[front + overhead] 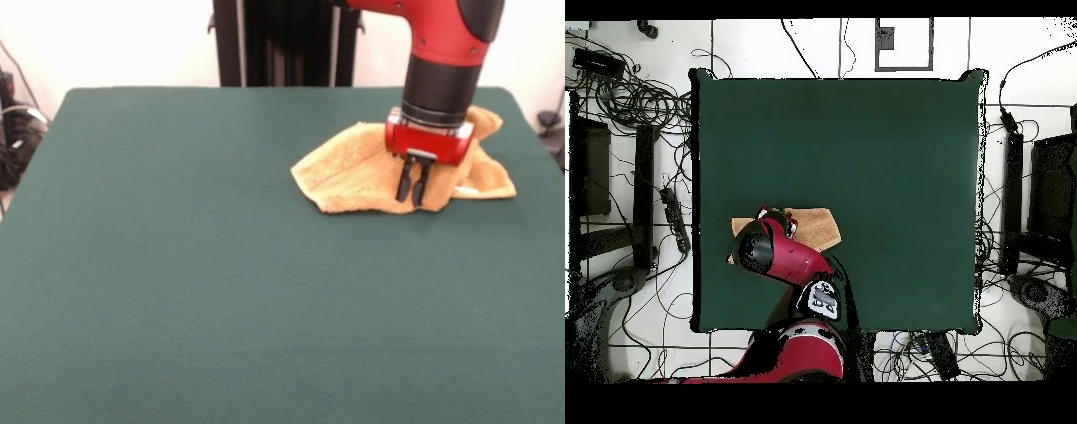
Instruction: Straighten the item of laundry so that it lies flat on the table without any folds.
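The rumpled orange-tan terry towel (362, 172) lies bunched near the dark green felt table's (177, 265) far corner beside the pedestal. The red-and-black gripper (411, 184) hangs over it, fingers nearly together (apparently holding the towel). Best to keep the grip low and drag outward slowly.

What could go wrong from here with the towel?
1. The towel is bunched, with folds under the gripper; the pinch may catch two layers and drag the fold along rather than open it.
2. It lies near the table edge on the robot's side; a pull that way could slide it off.
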{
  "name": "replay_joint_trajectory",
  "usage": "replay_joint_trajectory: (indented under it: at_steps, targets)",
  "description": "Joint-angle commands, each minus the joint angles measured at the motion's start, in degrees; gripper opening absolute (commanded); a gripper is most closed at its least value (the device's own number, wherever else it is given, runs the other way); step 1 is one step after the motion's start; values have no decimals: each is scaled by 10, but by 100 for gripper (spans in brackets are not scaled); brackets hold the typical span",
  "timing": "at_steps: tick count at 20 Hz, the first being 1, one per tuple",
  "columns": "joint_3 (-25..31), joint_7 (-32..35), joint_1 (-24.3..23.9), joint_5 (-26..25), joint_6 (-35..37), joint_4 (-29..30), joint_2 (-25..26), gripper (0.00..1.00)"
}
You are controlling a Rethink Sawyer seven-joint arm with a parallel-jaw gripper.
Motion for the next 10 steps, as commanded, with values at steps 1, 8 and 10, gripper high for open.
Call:
replay_joint_trajectory:
  at_steps: [1, 8, 10]
  targets:
    - [-32, 7, 13, -47, 198, -48, 2, 0]
    - [-53, 32, 12, -84, 339, -97, -47, 0]
    - [-64, 39, 16, -101, 401, -115, -69, 0]
